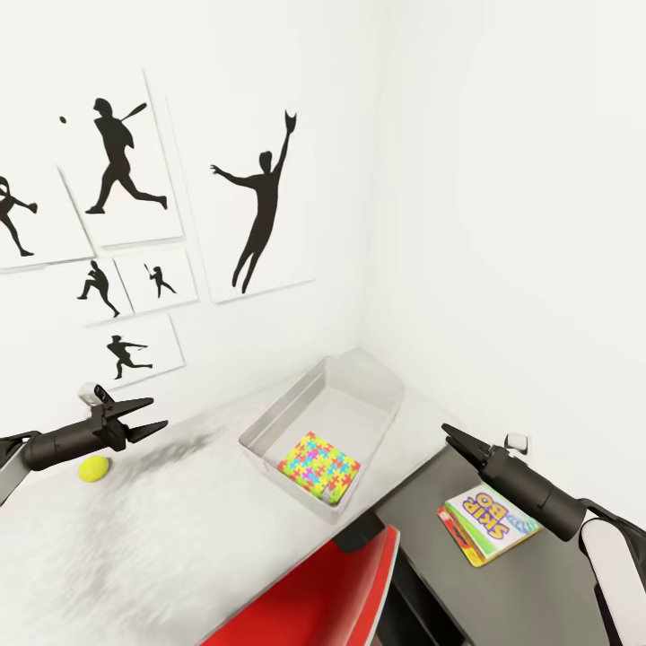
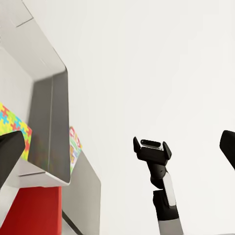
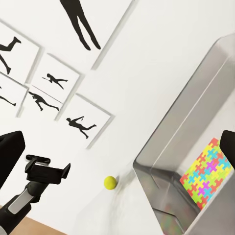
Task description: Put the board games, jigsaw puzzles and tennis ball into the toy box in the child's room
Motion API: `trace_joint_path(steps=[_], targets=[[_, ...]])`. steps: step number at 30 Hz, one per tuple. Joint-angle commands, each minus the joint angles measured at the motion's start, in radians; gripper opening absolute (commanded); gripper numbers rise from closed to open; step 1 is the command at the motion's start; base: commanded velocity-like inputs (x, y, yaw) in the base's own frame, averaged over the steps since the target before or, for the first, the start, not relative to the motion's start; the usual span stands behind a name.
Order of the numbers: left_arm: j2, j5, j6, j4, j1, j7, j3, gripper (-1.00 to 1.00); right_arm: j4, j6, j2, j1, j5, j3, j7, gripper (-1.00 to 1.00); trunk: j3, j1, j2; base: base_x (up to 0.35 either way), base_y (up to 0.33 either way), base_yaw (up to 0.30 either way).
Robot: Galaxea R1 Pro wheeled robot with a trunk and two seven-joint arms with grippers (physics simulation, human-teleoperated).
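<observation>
The light grey toy box point(image 1: 359, 395) stands on the pale table point(image 1: 161, 547) by the wall corner. One multicoloured jigsaw puzzle point(image 1: 318, 465) lies inside it at the near end. The tennis ball point(image 1: 93, 467) rests on the table top at the left. My left gripper point(image 1: 160, 414) hovers open just above and right of the ball, empty. My right gripper point(image 1: 448, 432) hangs open and empty to the right of the box, above a printed board game point(image 1: 489, 523). The right wrist view shows the ball point(image 3: 110, 182), the box point(image 3: 196, 122) and the puzzle point(image 3: 208, 171).
The board game lies on a dark grey surface point(image 1: 538, 592) lower than the table top, with a red-green edge showing under it. A red chair point(image 1: 309, 592) stands at the table's near edge. Black silhouette pictures point(image 1: 260, 206) hang on the white wall behind.
</observation>
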Motion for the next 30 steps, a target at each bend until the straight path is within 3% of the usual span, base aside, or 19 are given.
trace_joint_path(steps=[1, 30], targets=[[0.001, 0.003, 0.011, 0.001, -0.002, -0.006, -0.006, 1.00, 0.000, 0.005, 0.000, -0.001, 0.000, -0.001, 0.003, 1.00, -0.002, 0.001, -0.002, 0.038, -0.035, 0.041], [0.000, 0.003, 0.011, 0.001, -0.002, -0.006, -0.006, 1.00, 0.000, 0.005, 0.000, -0.001, 0.000, -0.002, 0.003, 1.00, -0.002, 0.001, -0.002, 0.035, -0.003, 0.031]])
